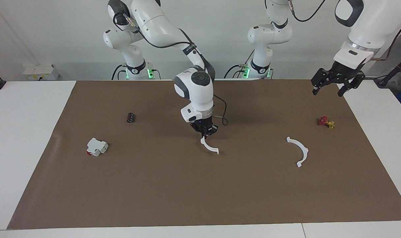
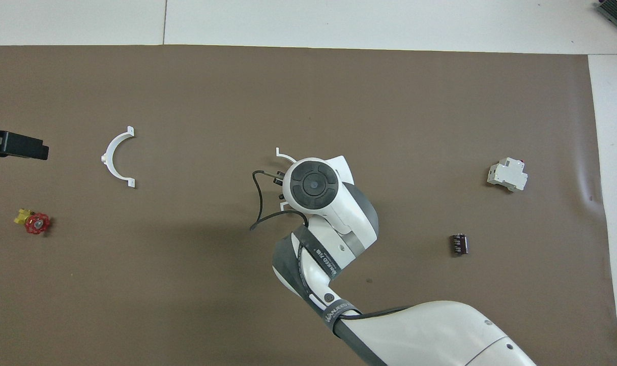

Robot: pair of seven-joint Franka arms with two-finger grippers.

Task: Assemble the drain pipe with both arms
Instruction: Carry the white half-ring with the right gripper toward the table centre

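Facing view shows right tool [image 1: 206,133] gripping a half-ring [image 1: 209,146], hidden overhead by its wrist; left tool [image 1: 332,86] wide over the desk [image 1: 28,138] corner.

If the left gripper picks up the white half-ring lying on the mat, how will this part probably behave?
The lying half-ring is a thin flat arc, so it probably weighs little and may flex. Flat on the brown mat, it offers little edge and might slide when nudged. The open left gripper is not over it.

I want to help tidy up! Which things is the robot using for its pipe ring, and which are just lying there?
Using:
held half-ring, in the shut right gripper
lying half-ring
open left gripper, moving

Just lying there:
white-and-red block
black cylinder
red-and-yellow valve
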